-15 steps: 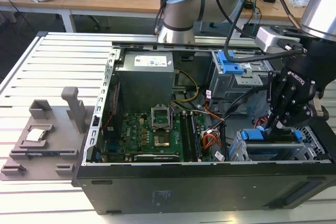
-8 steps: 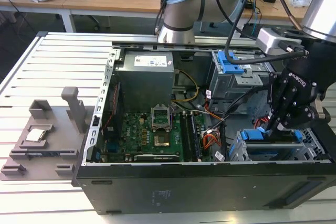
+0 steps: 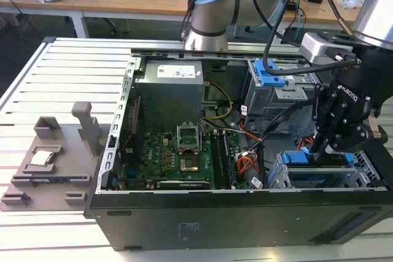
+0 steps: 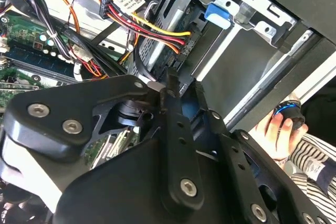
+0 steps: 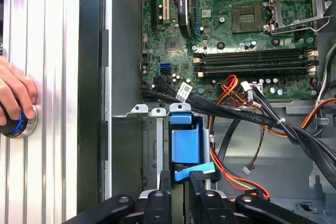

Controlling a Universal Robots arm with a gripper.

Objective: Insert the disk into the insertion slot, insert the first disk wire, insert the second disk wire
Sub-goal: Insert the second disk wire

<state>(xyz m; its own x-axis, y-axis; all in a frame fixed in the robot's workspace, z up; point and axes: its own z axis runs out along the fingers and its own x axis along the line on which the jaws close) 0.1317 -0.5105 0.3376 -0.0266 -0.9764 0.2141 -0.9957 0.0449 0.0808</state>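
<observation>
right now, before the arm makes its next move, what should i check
1. Disk lined up with the insertion slot: ok, its blue carrier sits within the cage bay.
2. Disk fully seated: cannot tell.
3. Robot hand at the disk: ok, right at the carrier's near end.
4. Coloured wires off the bay: ok, they run beside it.
5. Person's hand outside the case: ok, on a button on the table.

In the exterior view, the black gripper [image 3: 334,142] at right hides part of the blue-framed dark disk [image 3: 319,167]; how the jaws stand cannot be told. At the first wrist view's left edge, a person's hand [image 5: 13,98] is cut off.
</observation>
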